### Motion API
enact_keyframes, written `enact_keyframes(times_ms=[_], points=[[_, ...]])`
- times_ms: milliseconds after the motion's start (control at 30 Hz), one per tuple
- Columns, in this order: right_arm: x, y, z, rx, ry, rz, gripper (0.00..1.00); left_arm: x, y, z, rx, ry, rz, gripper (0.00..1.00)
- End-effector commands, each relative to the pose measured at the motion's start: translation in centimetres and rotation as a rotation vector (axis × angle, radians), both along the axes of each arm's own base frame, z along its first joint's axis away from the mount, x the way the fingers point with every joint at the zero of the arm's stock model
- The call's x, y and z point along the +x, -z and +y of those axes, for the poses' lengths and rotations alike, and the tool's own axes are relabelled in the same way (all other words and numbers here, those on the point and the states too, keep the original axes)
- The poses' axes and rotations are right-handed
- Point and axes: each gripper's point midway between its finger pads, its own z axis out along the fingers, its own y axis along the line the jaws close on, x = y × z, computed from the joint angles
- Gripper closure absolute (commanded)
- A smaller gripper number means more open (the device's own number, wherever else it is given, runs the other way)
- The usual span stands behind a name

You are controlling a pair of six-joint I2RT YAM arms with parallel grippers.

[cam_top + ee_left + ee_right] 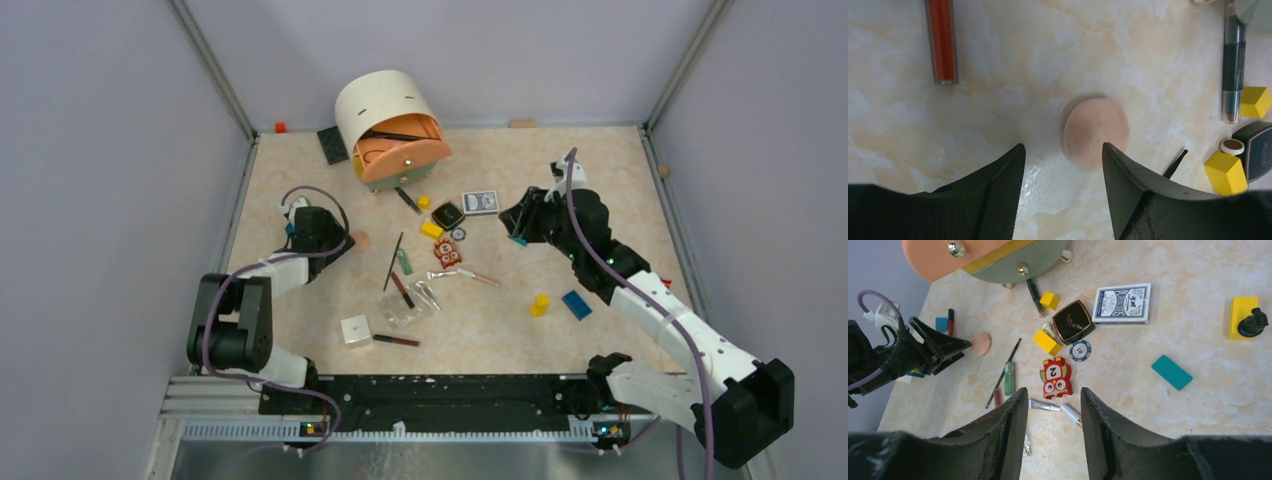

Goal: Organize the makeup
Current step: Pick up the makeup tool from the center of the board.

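Observation:
A round pink makeup puff (1095,131) lies flat on the table just ahead of my left gripper (1063,152), which is open with its tips short of the puff, nearer the right finger. In the top view that gripper (343,243) is at the table's left. A black square compact (1073,321), green pencil (1009,377), long black brush (394,262), dark-red pencil (403,290), silver tube (1045,405) and clear pouch (400,315) lie mid-table. My right gripper (1053,395) hovers open and empty to the right of them.
A cream round organizer (392,128) with a peach drawer stands at the back. Around the makeup lie a card deck (1123,303), an owl toy (1055,377), yellow blocks (1226,172), a teal block (1172,372), a red gloss tube (942,40) and a silver cube (356,331).

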Motion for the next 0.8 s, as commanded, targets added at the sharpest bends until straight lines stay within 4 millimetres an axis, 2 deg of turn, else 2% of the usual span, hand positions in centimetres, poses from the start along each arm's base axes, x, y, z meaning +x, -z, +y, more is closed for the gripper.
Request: enact_keyframes(times_ms=[0, 133, 367, 500, 700, 767], points=[[-0.2, -1.2, -0.2, 0.021, 0.012, -0.037, 0.57, 2.9, -1.2, -0.6, -0.084, -0.014, -0.066, 0.37], [-0.3, -1.3, -0.3, 0.019, 0.015, -0.042, 0.57, 3.3, -0.2, -1.2, -0.111, 0.002, -0.039, 0.41], [-0.3, -1.3, -0.6, 0.011, 0.026, -0.044, 0.57, 3.5, -0.1, -1.6, -0.122, 0.026, -0.028, 0.58], [-0.3, -1.1, -0.6, 0.011, 0.025, -0.042, 0.57, 3.4, 0.0, -1.7, -0.125, 0.037, -0.028, 0.72], [-0.4, -1.0, -0.7, 0.006, 0.027, -0.038, 0.57, 3.3, -0.9, -1.4, -0.115, 0.037, -0.056, 1.00], [-0.5, -0.9, -0.8, 0.006, 0.028, -0.038, 0.57, 3.3, -1.7, -1.2, -0.104, 0.034, -0.074, 1.00]])
